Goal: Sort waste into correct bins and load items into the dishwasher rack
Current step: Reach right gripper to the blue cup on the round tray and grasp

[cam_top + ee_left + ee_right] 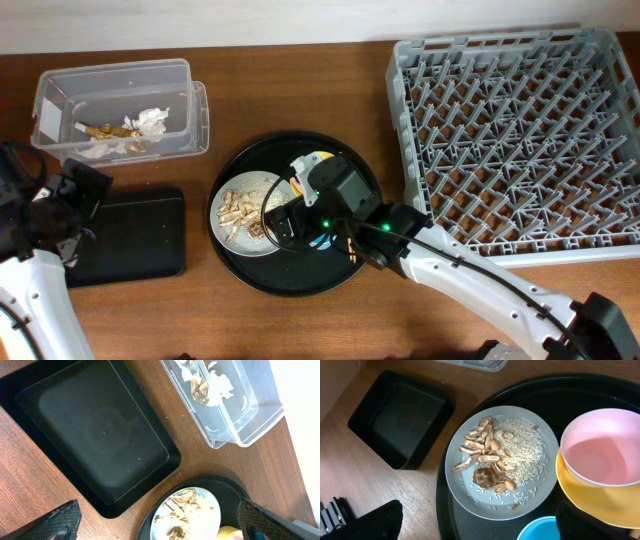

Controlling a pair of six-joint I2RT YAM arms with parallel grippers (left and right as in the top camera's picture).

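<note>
The grey plate point(470, 491) holds beige food bits and pale grains point(492, 457) on the round black tray point(300, 275). The pink cup point(602, 452) sits inside the yellow bowl point(590, 505), with the light-blue cup point(540, 531) beside them. My right gripper point(480, 522) is open and empty, hovering over the plate's near edge. My left gripper point(160, 527) is open and empty, above the left end of the shallow black tray point(95, 435). The clear tub point(120, 105) holds white napkins point(220, 385) and brown scraps point(200, 391). The chopsticks are partly in view.
The grey dishwasher rack point(520, 140) fills the right side of the table and holds nothing that I can see. The shallow black tray point(130, 235) lies at the left, in front of the tub. The right arm point(470, 275) reaches in from the lower right.
</note>
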